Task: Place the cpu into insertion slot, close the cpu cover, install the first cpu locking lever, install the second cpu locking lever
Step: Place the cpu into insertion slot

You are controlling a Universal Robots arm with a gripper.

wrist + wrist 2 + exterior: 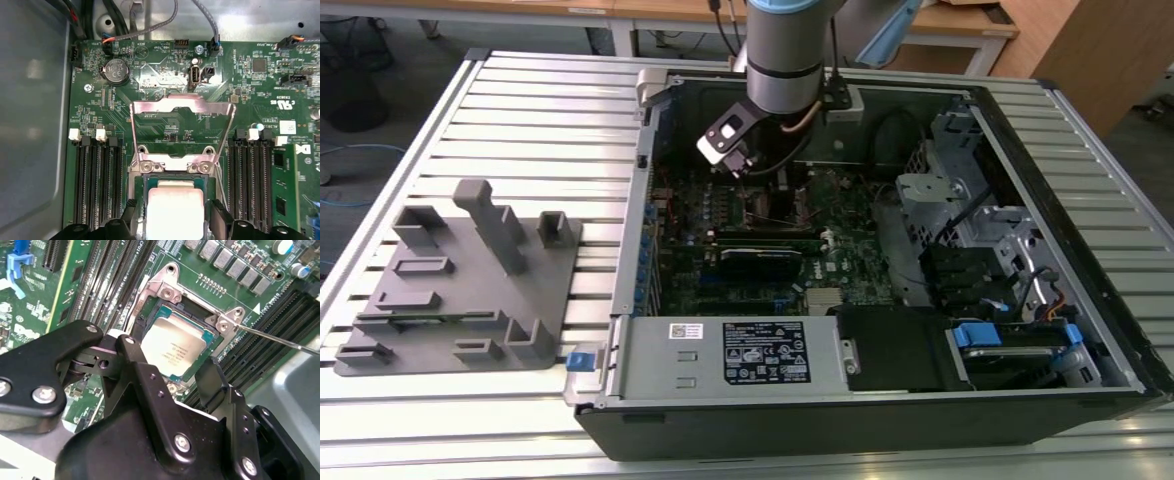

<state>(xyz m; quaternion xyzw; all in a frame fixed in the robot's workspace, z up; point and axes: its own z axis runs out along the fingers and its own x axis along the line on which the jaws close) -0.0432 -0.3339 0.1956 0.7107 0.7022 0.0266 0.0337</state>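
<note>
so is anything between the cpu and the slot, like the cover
Nothing visible. The cover is swung open, back from the slot, and the cpu looks set in it, with the gripper right at the cpu.

surface: slatted metal table (520, 110) | behind: wooden desks (667, 8), wooden panel (1101, 50) | floor: grey (440, 38)

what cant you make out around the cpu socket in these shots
Small square silver-tan cpu: its near edge is cut off by the frame edge in the first wrist view and covered by the black gripper in the second wrist view.
Square black-framed insertion slot: its centre lies hidden under the cpu.
Exterior view: the grey robot arm partly blocks the slot.
</note>
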